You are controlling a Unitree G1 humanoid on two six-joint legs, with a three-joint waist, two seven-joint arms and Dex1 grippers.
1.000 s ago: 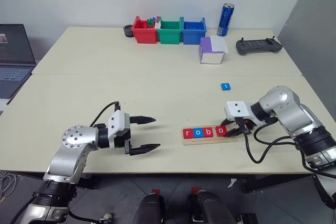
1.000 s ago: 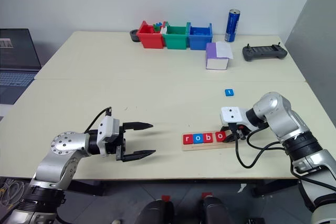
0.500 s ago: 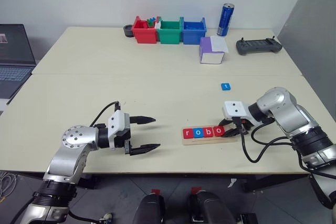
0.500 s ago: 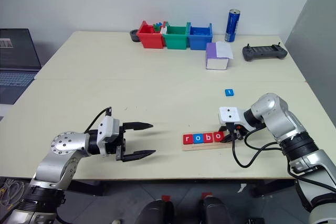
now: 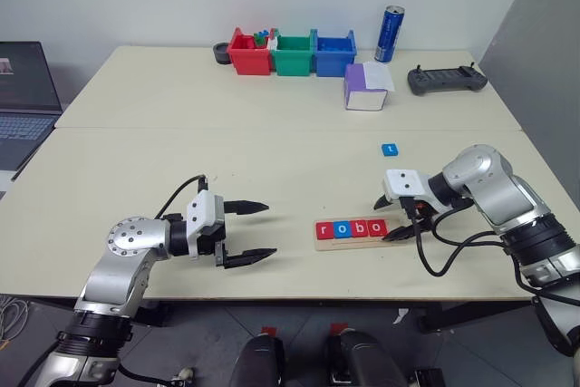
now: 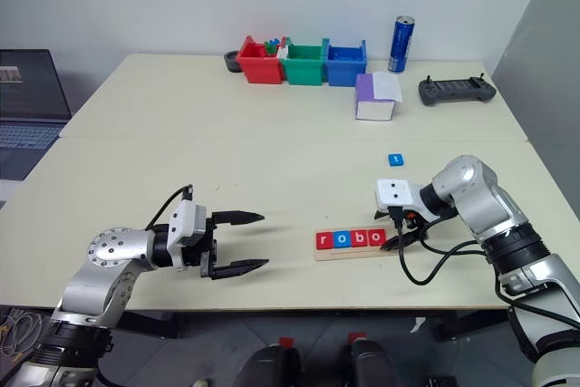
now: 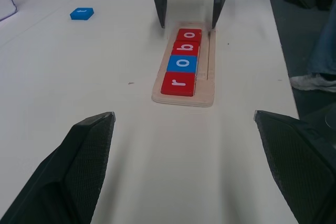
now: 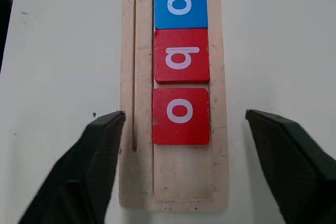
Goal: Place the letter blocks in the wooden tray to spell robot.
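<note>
With four tiles reading r, o, b, o seated in the wooden tray (image 8: 173,129), the right gripper (image 5: 391,220) stands with its fingers (image 8: 84,171) spread wide, one on each side of the tray's free end and holding nothing. The last red o (image 8: 180,115) lies between those fingers, just ahead of them, with one bare slot left nearer to them. To finish well, I'd lift straight up so no finger catches the tray, then go for the blue t tile (image 5: 389,149), which lies on the bench (image 5: 272,133) well beyond the fingers. The left gripper (image 5: 245,232) hangs wide and empty, the tray well ahead of its fingers. The tray's far edge behind the right fingers is hard to judge, possibly touched.
</note>
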